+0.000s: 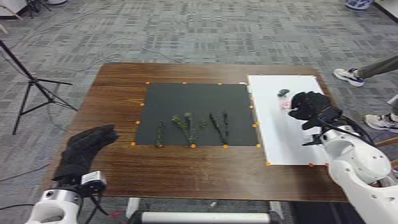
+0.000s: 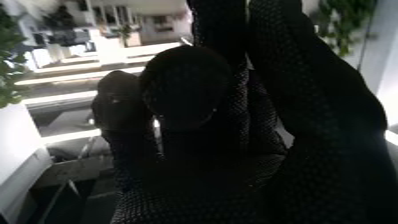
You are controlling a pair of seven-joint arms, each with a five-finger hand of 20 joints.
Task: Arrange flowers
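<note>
Head view, left hand: the left hand [image 1: 89, 144] is at the left side of the brown worktop [image 1: 178, 172], fingers relaxed and fairly straight, with nothing seen in its hold.
Head view, right hand: the right hand [image 1: 313, 106] is over the white sheet [image 1: 277, 137] at the right; how far open it is, and whether it has hold of anything, I cannot tell.
Head view, dark mat: on the near part of the dark mat [image 1: 169, 95] lie a slim green stem [image 1: 160, 134] at the left, a branching green sprig [image 1: 189, 131] in the middle and dark slender stems [image 1: 225, 128] to its right, all apart from both hands.
Head view, white sheet: a small pink thing [image 1: 285, 104] and a small dark-grey thing [image 1: 283, 93] are near the right hand; what they are is unclear.
Right wrist view, right hand: the black glove of the right hand [image 2: 195, 180] is in deep shadow; its hold cannot be told here either.
Right wrist view, edges: green foliage [image 2: 345, 20] shows beyond the glove.
</note>
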